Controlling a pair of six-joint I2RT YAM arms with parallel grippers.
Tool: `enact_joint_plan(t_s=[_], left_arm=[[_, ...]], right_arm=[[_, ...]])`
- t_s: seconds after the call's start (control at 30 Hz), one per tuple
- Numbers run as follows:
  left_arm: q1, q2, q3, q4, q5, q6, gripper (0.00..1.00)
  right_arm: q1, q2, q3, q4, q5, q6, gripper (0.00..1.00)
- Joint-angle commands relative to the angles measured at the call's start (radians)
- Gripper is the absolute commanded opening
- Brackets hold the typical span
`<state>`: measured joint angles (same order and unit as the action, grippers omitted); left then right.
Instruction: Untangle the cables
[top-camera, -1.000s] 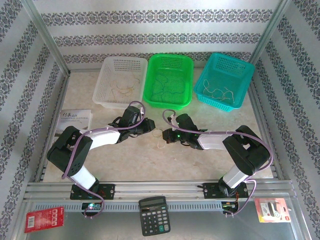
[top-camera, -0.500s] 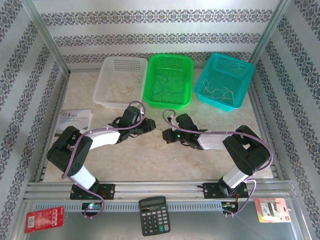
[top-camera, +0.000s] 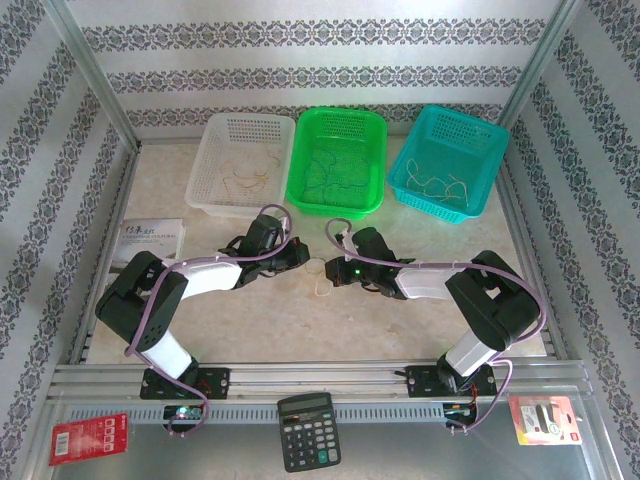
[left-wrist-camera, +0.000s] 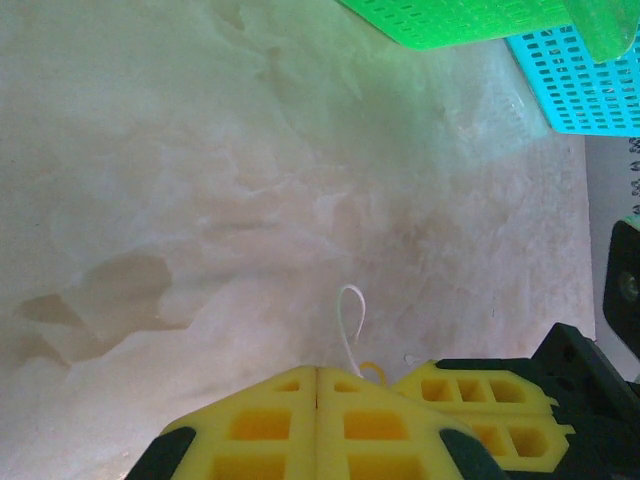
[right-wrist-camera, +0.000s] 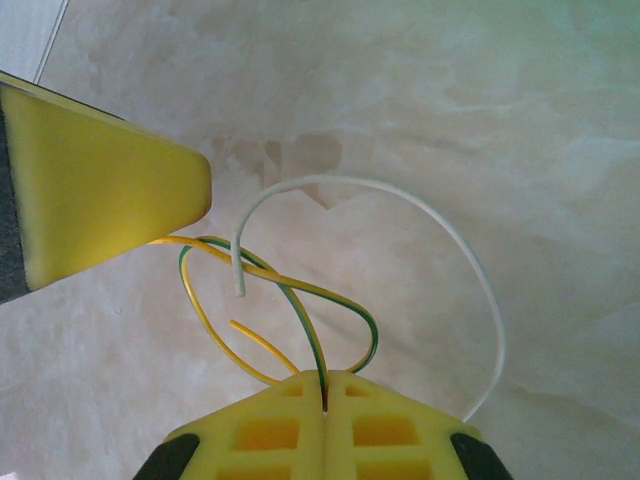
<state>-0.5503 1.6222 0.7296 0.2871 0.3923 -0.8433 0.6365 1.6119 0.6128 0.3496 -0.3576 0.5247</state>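
Over the middle of the table, two cables are tangled between my grippers. The yellow-green cable (right-wrist-camera: 300, 290) loops out of my right gripper (right-wrist-camera: 327, 378), which is shut on it at the seam. One strand runs across to the left gripper's finger (right-wrist-camera: 100, 190) and vanishes under its tip. A white cable (right-wrist-camera: 400, 195) arcs through the tangle, its end hanging free. My left gripper (left-wrist-camera: 317, 370) is shut, with a white loop (left-wrist-camera: 350, 310) poking out beyond it and the right gripper's fingers (left-wrist-camera: 480, 395) close beside. From above, the left gripper (top-camera: 302, 256) and right gripper (top-camera: 334, 270) nearly touch, a thin cable loop (top-camera: 321, 290) just below them.
Three baskets stand along the back: white (top-camera: 215, 200), green (top-camera: 335, 208) and teal (top-camera: 430, 208), each holding thin wires. A booklet (top-camera: 150, 238) lies at the left. A calculator (top-camera: 307, 430) and two red packs sit on the front ledge.
My left gripper has stayed almost in place and closed its jaws. The right arm has stayed put.
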Motion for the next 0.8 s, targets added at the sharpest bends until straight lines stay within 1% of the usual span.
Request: enact_joint_plan(t_s=[0.0, 0.27, 0.4, 0.47, 0.67, 0.77], left_arm=[[-0.011, -0.028, 0.019, 0.018, 0.009, 0.009, 0.0], [-0.012, -0.136, 0.074, -0.022, 0.036, 0.002, 0.0], [-0.013, -0.18, 0.099, -0.042, 0.04, 0.001, 0.0], [-0.011, -0.198, 0.109, -0.05, 0.039, 0.002, 0.0], [-0.011, -0.258, 0.14, -0.08, 0.024, 0.007, 0.0], [-0.012, -0.292, 0.159, -0.103, 0.012, 0.018, 0.0]], right_arm=[[-0.007, 0.005, -0.014, 0.031, -0.011, 0.006, 0.0], [-0.006, 0.022, -0.026, 0.038, 0.003, 0.01, 0.0], [-0.007, 0.034, -0.037, 0.053, 0.007, 0.018, 0.07], [-0.007, 0.036, -0.042, 0.056, 0.011, 0.019, 0.08], [-0.011, 0.035, -0.056, 0.061, 0.018, 0.021, 0.09], [-0.014, 0.042, -0.061, 0.068, 0.017, 0.024, 0.06]])
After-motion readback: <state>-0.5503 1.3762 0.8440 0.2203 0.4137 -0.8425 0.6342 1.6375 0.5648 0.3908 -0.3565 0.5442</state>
